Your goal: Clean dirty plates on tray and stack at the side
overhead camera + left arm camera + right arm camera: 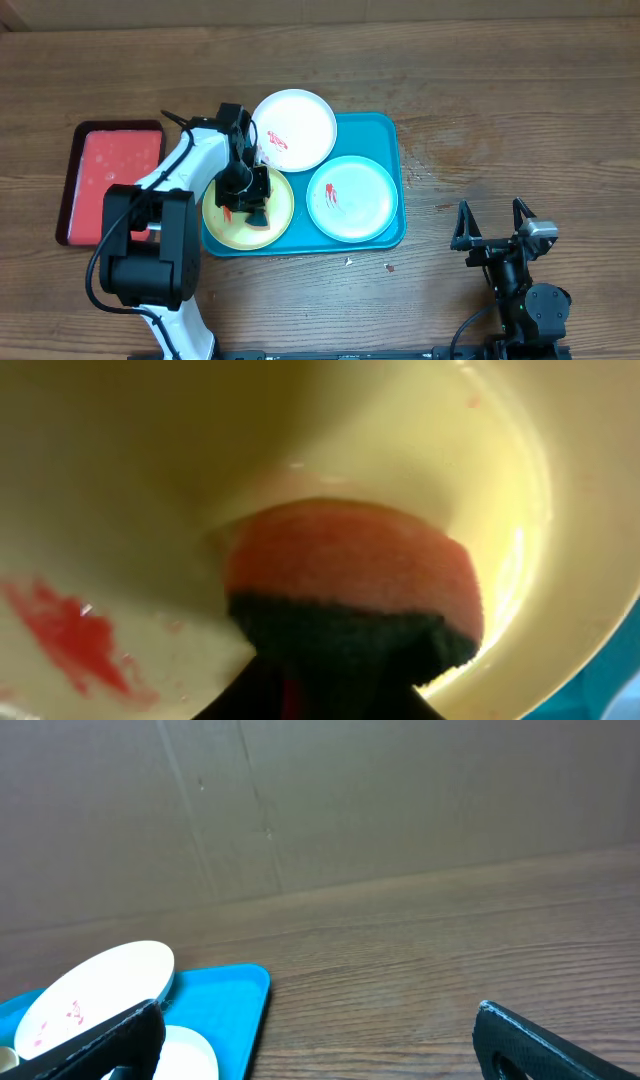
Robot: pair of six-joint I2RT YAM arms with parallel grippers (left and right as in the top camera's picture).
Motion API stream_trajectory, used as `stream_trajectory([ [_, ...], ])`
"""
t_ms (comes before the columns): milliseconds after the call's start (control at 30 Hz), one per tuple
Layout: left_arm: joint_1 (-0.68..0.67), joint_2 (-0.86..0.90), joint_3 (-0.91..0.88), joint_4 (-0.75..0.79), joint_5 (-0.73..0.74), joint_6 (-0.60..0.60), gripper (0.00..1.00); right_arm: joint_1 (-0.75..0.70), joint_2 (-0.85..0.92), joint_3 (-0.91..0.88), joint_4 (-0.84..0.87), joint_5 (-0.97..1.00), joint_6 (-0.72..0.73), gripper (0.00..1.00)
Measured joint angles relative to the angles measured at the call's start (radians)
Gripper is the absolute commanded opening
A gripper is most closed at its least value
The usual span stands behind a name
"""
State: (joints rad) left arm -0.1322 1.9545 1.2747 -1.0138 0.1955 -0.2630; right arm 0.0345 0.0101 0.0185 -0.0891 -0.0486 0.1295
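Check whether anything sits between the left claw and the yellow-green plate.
Only the sponge that the left claw holds, with its orange face against the yellow-green plate beside a red smear. Nothing else visible lies between them.

The tabletop's (500, 110) middle is filled by the tray (388, 130), its yellow-green plate (283, 203) covered by the left gripper (246, 196) with a sponge (350, 570). The left edge is crowded by a red tray (110, 170). Passage is left along the far and right edges.
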Motion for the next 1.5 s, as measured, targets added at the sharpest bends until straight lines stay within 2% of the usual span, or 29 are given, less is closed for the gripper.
stream_trajectory([
  [67, 0.015, 0.000, 0.040, -0.055, -0.014, -0.005, 0.54, 0.000, 0.000, 0.000, 0.001, 0.000, 0.000, 1.00],
  [100, 0.024, -0.003, 0.071, -0.077, -0.021, -0.005, 0.81, 0.000, 0.000, 0.000, 0.000, 0.000, 0.000, 1.00],
  [167, 0.043, -0.021, 0.136, -0.102, -0.036, -0.016, 1.00, 0.000, 0.000, 0.000, 0.000, 0.000, 0.000, 1.00],
  [367, 0.103, -0.209, 0.302, -0.151, -0.059, -0.021, 1.00, 0.000, 0.000, 0.000, 0.002, 0.000, 0.000, 1.00],
  [600, 0.177, -0.398, 0.342, -0.156, -0.100, -0.022, 1.00, 0.000, 0.000, 0.000, 0.169, 0.002, 0.014, 1.00],
  [733, 0.192, -0.386, 0.342, -0.161, -0.129, -0.023, 1.00, 0.000, 0.001, 0.000, 0.384, -0.009, 0.034, 1.00],
  [833, 0.192, -0.376, 0.342, -0.161, -0.138, -0.023, 1.00, 0.000, 0.000, 0.002, 0.629, -0.034, 0.050, 1.00],
  [900, 0.192, -0.376, 0.342, -0.162, -0.141, -0.023, 1.00, 0.000, -0.002, 0.012, 0.671, -0.043, 0.053, 1.00],
  [967, 0.192, -0.376, 0.342, -0.161, -0.141, -0.022, 1.00, 0.000, 0.006, 0.050, 0.608, -0.046, 0.048, 1.00],
  [1033, 0.192, -0.376, 0.342, -0.161, -0.141, -0.023, 1.00, 0.000, 0.034, 0.134, 0.465, -0.049, 0.032, 1.00],
  [1133, 0.192, -0.376, 0.342, -0.162, -0.141, -0.023, 1.00, 0.000, 0.136, 0.344, 0.207, -0.049, 0.004, 1.00],
  [1167, 0.192, -0.376, 0.342, -0.163, -0.142, -0.023, 1.00, 0.000, 0.201, 0.476, 0.011, -0.050, -0.003, 1.00],
  [1233, 0.192, -0.376, 0.342, -0.170, -0.143, -0.023, 1.00, 0.000, 0.341, 0.669, -0.166, -0.058, -0.012, 1.00],
  [1367, 0.192, -0.375, 0.342, -0.175, -0.144, -0.023, 1.00, 0.000, 0.549, 0.912, -0.296, -0.136, -0.007, 1.00],
  [1433, 0.192, -0.375, 0.341, -0.175, -0.143, -0.023, 1.00, 0.000, 0.639, 0.969, -0.272, -0.226, 0.016, 1.00],
  [1500, 0.192, -0.375, 0.342, -0.176, -0.139, -0.023, 1.00, 0.000, 0.704, 0.975, -0.179, -0.299, 0.064, 1.00],
])
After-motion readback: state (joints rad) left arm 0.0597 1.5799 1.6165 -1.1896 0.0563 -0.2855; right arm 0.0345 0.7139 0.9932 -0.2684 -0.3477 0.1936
